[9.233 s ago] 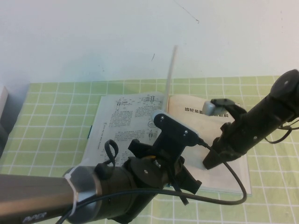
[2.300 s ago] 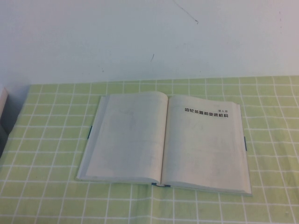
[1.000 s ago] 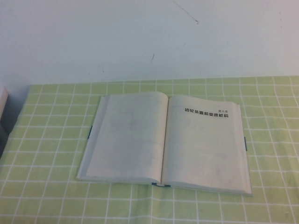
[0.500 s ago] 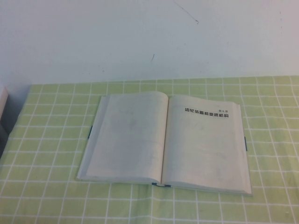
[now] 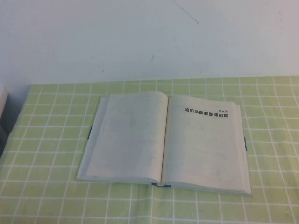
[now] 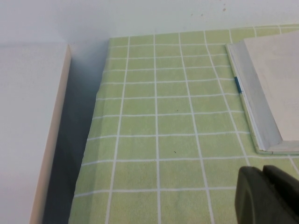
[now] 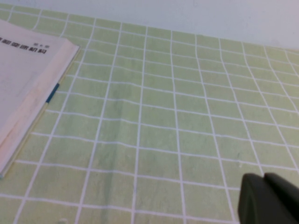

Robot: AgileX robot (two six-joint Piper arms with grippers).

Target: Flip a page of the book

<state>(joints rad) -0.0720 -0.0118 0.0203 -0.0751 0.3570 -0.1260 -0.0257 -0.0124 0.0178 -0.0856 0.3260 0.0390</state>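
The book (image 5: 163,140) lies open and flat on the green checked cloth in the high view. The page (image 5: 126,135) rests on its left half, nearly blank side up. The right half carries a bold black heading (image 5: 206,112). Neither arm shows in the high view. My left gripper (image 6: 264,170) hovers shut and empty over the cloth, off the book's left near corner (image 6: 275,144). My right gripper (image 7: 264,177) is shut and empty over the cloth, well to the right of the book's right edge (image 7: 28,107).
A white box (image 6: 28,126) stands beyond the cloth's left edge, also seen at the left border as the white box (image 5: 2,100). A white wall (image 5: 149,37) closes the back. Green checked cloth (image 5: 42,140) surrounds the book.
Earlier both arms hung over the book with the page standing upright. Now the page lies flat on the left and the arms have left the high view. No change in the last second.
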